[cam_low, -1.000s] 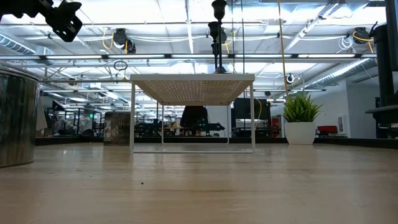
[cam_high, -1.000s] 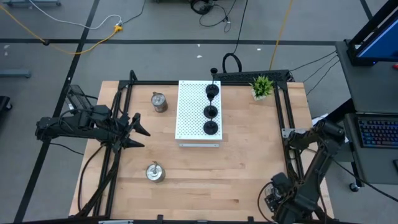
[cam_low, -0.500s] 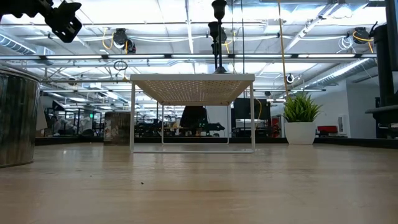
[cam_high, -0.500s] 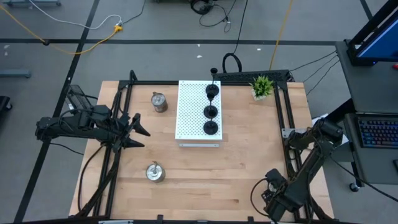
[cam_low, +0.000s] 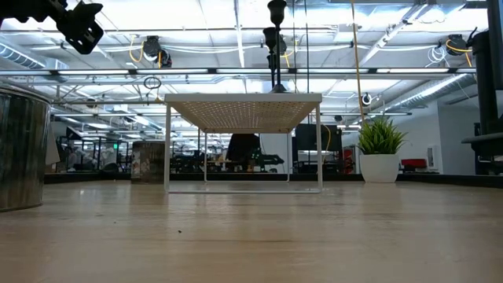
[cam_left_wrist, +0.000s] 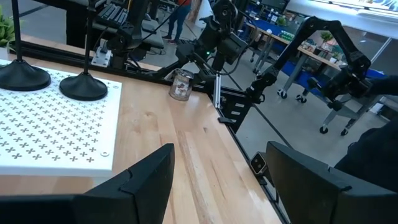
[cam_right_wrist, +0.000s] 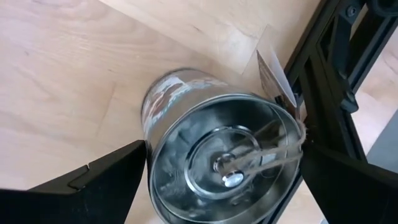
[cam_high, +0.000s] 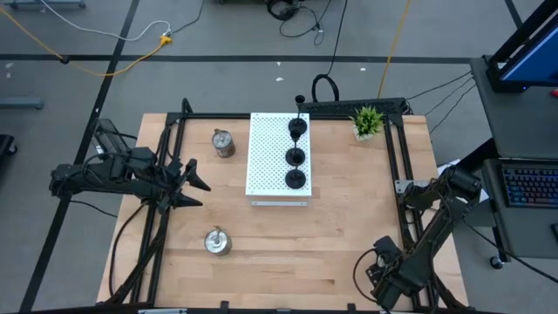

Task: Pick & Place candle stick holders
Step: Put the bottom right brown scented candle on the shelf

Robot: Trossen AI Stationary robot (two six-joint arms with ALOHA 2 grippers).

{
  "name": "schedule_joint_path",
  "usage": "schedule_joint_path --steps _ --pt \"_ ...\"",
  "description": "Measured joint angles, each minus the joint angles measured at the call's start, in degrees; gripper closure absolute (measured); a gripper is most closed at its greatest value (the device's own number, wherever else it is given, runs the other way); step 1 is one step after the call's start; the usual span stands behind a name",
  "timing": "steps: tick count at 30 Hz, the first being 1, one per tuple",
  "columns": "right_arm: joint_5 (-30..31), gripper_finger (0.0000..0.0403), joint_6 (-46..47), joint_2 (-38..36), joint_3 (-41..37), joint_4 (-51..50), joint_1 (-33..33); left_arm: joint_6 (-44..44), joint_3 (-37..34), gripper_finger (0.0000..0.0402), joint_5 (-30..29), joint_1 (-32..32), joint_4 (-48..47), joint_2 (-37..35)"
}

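Note:
Three black candle stick holders [cam_high: 296,157] stand by their round bases on the white perforated board [cam_high: 266,161]. One silver holder [cam_high: 223,142] stands left of the board and another [cam_high: 216,241] nearer the front. A third silver holder [cam_right_wrist: 224,168] stands at the near right edge, hidden under the arm in the high view; it also shows in the left wrist view [cam_left_wrist: 180,85]. My right gripper [cam_high: 384,262] is open over it, pointing down, one finger on either side. My left gripper [cam_high: 196,185] is open and empty, left of the board.
A small green potted plant [cam_high: 367,120] stands at the far right. A black frame rail [cam_right_wrist: 323,81] runs close beside the third silver holder at the table's right edge. Bare wood lies between the board and the near edge [cam_high: 296,253].
My right arm has shifted a little toward the table's left at the near right corner and then kept still.

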Motion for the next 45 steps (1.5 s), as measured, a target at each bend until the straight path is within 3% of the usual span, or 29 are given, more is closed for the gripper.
schedule_joint_path --steps 26,34,45 --pt "-1.8 0.0003 4.2 0.0 -0.1 -0.3 0.0 0.4 0.0 0.0144 0.2 0.0 -0.1 0.0" --pt "-2.0 0.0002 3.9 -0.3 -4.9 8.5 0.0 0.4 0.0 0.0144 0.3 0.0 -0.1 0.0" --pt "-1.3 0.0003 2.5 -0.9 -5.3 9.2 -0.1 0.1 0.0 0.0144 0.3 0.0 -0.1 0.0"
